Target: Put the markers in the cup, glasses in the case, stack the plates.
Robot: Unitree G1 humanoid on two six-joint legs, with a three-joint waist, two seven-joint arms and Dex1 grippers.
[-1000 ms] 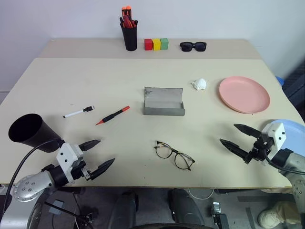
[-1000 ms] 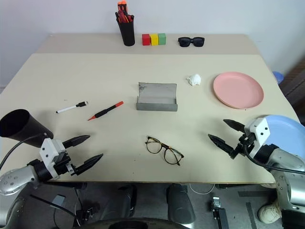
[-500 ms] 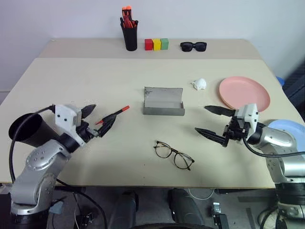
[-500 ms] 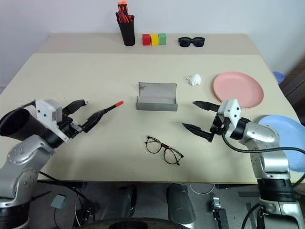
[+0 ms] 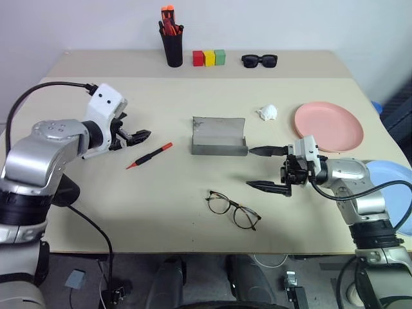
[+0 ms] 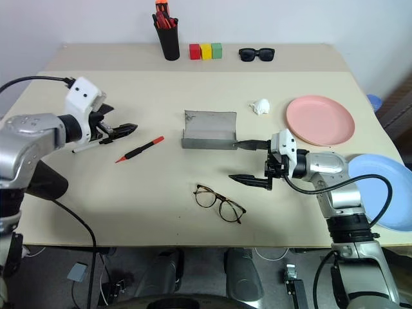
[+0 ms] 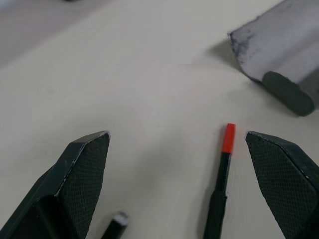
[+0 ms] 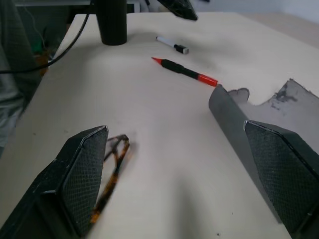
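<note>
On the beige counter (image 5: pixel 129 206) the left end effector (image 5: pixel 133 136) hovers with its two black fingers spread wide and empty, just above the white marker (image 6: pixel 87 147) and beside the red-capped marker (image 5: pixel 150 156). The right end effector (image 5: pixel 262 168) points toward the robot's left, fingers wide apart and holding nothing, between the open grey case (image 5: pixel 219 136) and the dark-rimmed glasses (image 5: pixel 233 209). The black cup (image 6: pixel 45 182) shows partly behind the left arm at the near left. The salmon pink plate (image 5: pixel 329 127) lies far right on the counter, with the light blue plate (image 6: pixel 383 199) nearer, at the right edge behind the right arm
</note>
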